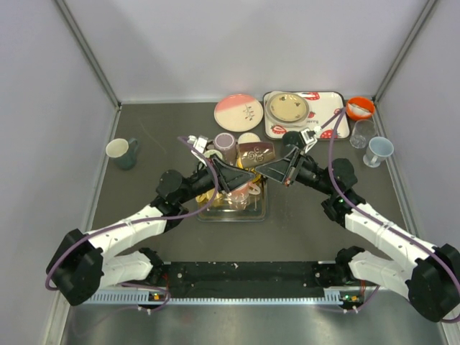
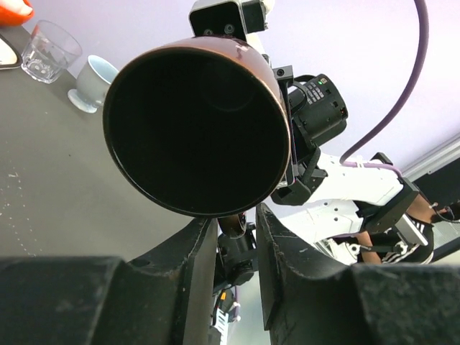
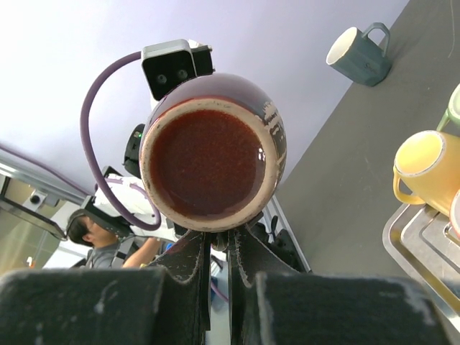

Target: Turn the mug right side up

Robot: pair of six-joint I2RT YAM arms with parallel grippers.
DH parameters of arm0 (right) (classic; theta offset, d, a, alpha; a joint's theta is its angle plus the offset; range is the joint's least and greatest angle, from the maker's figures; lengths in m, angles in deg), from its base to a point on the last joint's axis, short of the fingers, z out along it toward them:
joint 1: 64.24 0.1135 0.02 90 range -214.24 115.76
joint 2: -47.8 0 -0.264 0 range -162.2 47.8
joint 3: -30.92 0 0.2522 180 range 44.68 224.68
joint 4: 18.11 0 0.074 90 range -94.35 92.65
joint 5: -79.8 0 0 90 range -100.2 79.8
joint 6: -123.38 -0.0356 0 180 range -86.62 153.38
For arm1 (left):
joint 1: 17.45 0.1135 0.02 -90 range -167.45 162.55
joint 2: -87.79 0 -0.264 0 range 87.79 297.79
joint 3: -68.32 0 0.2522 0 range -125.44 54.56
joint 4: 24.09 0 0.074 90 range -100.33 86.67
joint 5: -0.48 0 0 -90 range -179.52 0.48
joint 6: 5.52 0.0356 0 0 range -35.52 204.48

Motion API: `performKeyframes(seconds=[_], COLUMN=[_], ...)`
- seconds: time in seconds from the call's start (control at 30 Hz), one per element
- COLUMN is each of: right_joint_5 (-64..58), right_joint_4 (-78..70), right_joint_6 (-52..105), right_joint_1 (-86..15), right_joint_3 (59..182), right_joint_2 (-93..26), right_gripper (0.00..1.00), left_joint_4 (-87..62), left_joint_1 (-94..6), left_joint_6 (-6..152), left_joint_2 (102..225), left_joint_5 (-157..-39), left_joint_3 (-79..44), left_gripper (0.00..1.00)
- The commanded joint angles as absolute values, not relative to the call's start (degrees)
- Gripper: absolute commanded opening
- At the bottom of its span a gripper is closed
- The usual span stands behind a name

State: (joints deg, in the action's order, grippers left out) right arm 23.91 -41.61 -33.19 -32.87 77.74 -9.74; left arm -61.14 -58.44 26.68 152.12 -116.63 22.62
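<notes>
A dark maroon mug [image 1: 256,152] hangs on its side in the air above the metal tray [image 1: 208,215]. Its open mouth [image 2: 198,115] faces the left wrist camera, and its glazed base [image 3: 208,162] faces the right wrist camera. My right gripper [image 3: 228,241] is shut on the mug's handle from below, reaching in from the right [image 1: 277,169]. My left gripper [image 2: 236,215] comes from the other side [image 1: 241,171]. Its fingers straddle the same handle [image 2: 237,228], with a narrow gap still showing on one side.
The metal tray holds a yellow mug [image 3: 424,169] and other cups. A teal mug [image 1: 122,152] stands at the left. At the back are a pink plate [image 1: 238,111], a strawberry tray [image 1: 316,126], an orange bowl [image 1: 360,108], a glass [image 1: 361,134] and a pale blue cup [image 1: 378,151].
</notes>
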Motion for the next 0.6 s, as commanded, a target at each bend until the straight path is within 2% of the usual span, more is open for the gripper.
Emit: performKeyframes(seconds=[0.0,0.17,0.4,0.43,0.53,0.57], right_joint_5=[24.34,23.81,23.11,23.11,22.85,22.85], right_joint_4=[-43.64,-41.71,-39.69,-39.51,-38.46,-38.28], right_joint_6=[-30.78,-28.85,-26.74,-26.30,-25.43,-25.42], right_joint_1=[-32.43,-31.64,-29.96,-29.53,-29.09,-29.17], right_joint_3=[78.25,77.99,77.46,77.46,77.11,76.85], right_joint_2=[-9.07,-8.72,-8.37,-8.28,-7.75,-7.58], right_gripper=[0.00,0.00,0.00,0.00,0.00,0.00], left_joint_4=[-65.88,-66.93,-67.37,-67.55,-68.43,-68.34], left_joint_1=[-58.93,-58.93,-58.93,-58.93,-58.85,-58.85], left_joint_6=[24.80,23.48,22.69,22.69,22.34,22.16], left_joint_2=[152.30,151.60,151.95,152.21,152.12,151.95], left_joint_5=[-114.40,-110.63,-109.39,-109.30,-108.16,-107.63], left_joint_3=[20.19,21.07,20.64,20.64,21.34,21.95], left_gripper=[0.31,0.27,0.29,0.27,0.02,0.00])
